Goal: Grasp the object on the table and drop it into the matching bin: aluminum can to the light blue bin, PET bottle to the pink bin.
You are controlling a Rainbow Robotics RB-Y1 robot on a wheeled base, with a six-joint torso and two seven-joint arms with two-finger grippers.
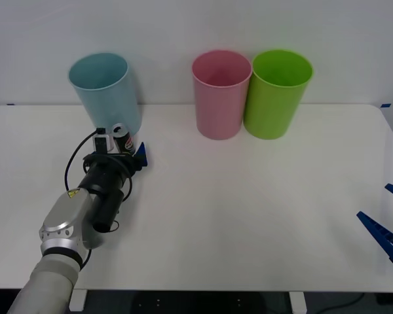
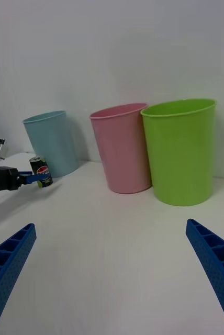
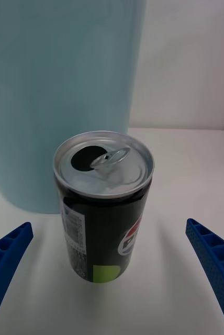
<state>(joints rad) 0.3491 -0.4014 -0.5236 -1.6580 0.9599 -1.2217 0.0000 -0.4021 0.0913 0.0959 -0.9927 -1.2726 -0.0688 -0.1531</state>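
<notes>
A white table [image 1: 249, 216] meets a pale wall; the aluminum can [image 3: 104, 204] stands upright before the light blue bin [image 1: 108, 91], between the left gripper's [image 1: 128, 152] spread fingers; the right gripper [image 1: 388, 219] waits, released, at the table's right edge.

left arm [image 1: 65, 226]: beige forearm, silver-grey wrist housing w/ small screws, black cylindrical end section, yellow warning sticker | black cable [image 1: 75, 160] looping off wrist | small white-black camera module on top | left gripper [image 3: 112, 272]: blue ribbed fingers | right gripper [image 2: 112, 272]: blue ribbed tapered fingers, same type
</notes>
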